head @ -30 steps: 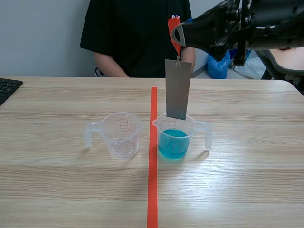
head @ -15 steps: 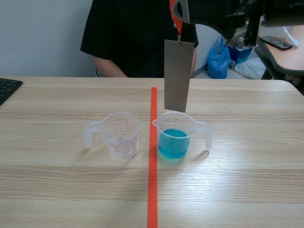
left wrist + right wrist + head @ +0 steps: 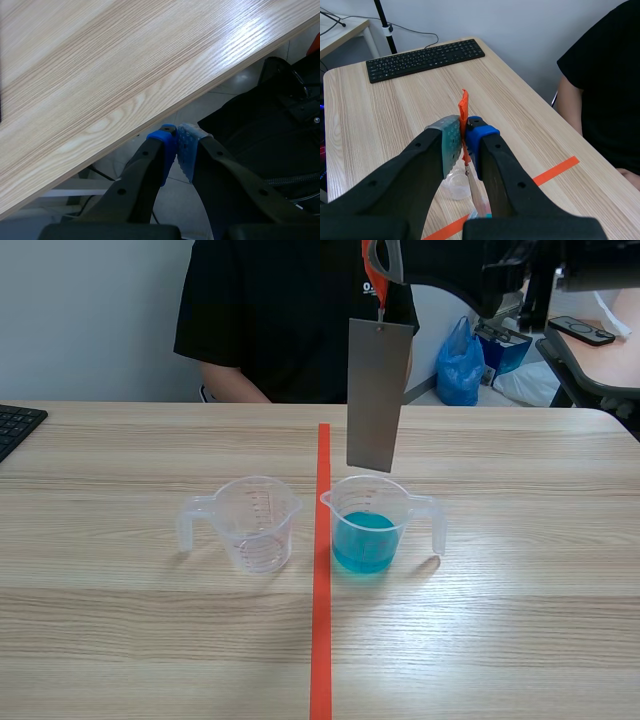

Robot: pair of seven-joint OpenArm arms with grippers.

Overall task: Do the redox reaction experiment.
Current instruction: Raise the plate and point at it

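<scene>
A grey metal strip hangs by an orange tag from my right gripper, which is shut on the tag high over the table. The strip's lower end hovers just above a clear beaker holding blue liquid, right of the red tape line. An empty clear beaker stands left of the line. In the right wrist view the strip drops away below the fingers. My left gripper is shut on nothing, off the table's edge.
A person in a black shirt sits across the table. A black keyboard lies at the far left edge, also seen as the keyboard in the right wrist view. A side desk and a blue bag stand behind at the right.
My right gripper has lifted the metal strip up out of the blue beaker; its lower end now hangs above the rim. The beakers have not moved.
</scene>
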